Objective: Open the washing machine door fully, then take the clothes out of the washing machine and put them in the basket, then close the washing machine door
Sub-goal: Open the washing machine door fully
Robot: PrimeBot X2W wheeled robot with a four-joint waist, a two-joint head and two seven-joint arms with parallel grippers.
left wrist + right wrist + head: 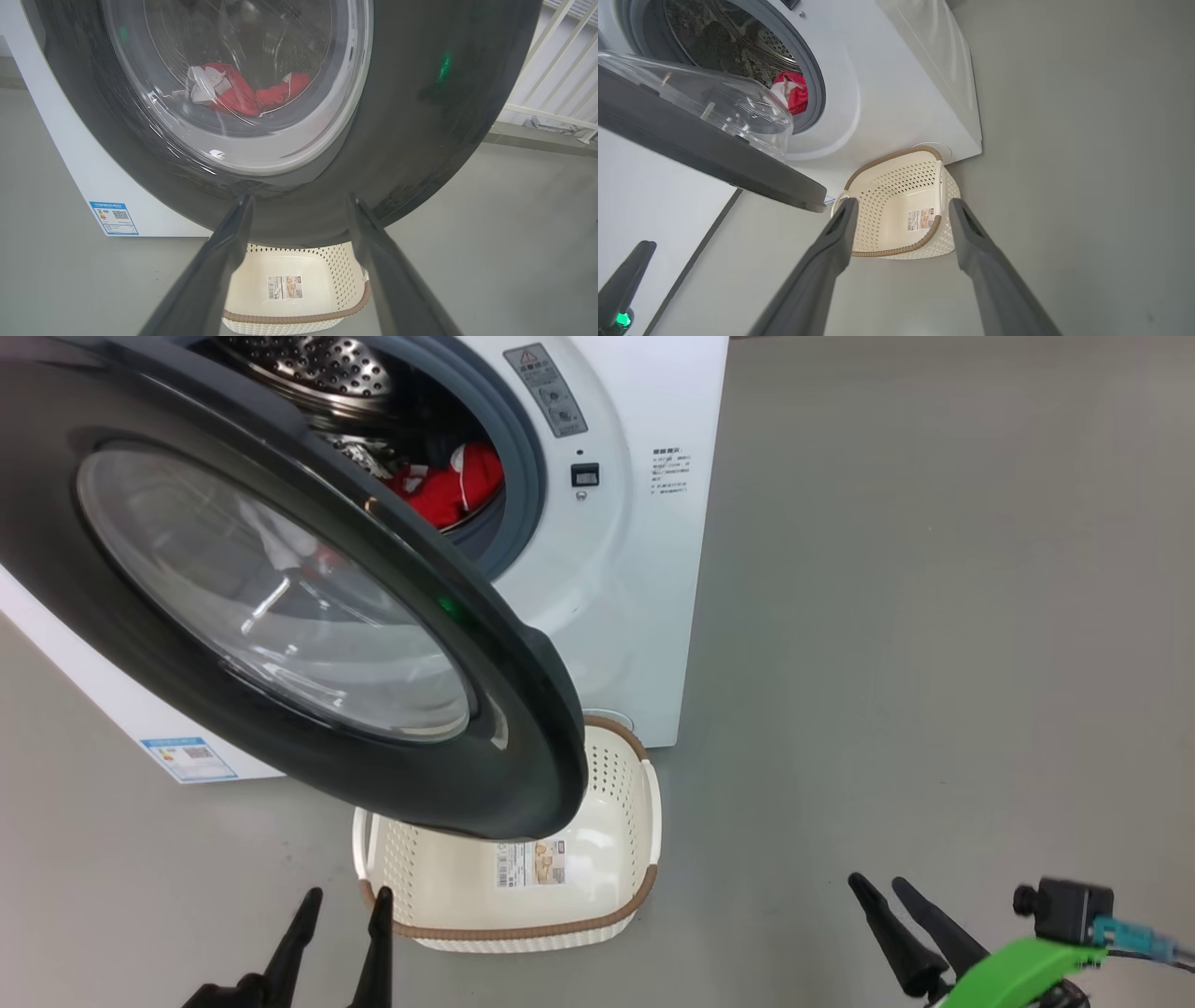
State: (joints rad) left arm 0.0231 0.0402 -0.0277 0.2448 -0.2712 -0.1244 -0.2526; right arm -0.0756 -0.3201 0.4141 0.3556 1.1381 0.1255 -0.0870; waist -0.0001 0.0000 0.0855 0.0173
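Observation:
The washing machine door [271,588], black-rimmed with a bulging glass window, stands partly swung out from the white washing machine [635,569]. Red clothes [453,485] with a white piece lie in the steel drum. In the left wrist view they show through the door glass as clothes [243,95]. The cream basket [523,931] sits on the floor below the door's free edge, with only a paper sticker on its bottom. My left gripper [345,899] is open just in front of the basket, aimed at the door's lower rim [420,116]. My right gripper [876,882] is open and holds nothing, to the right of the basket [887,158].
Grey floor stretches wide to the right of the machine. A blue label [189,758] marks the machine's lower front. White railing [556,60] stands off to the side in the left wrist view. The door overhangs the basket's far end.

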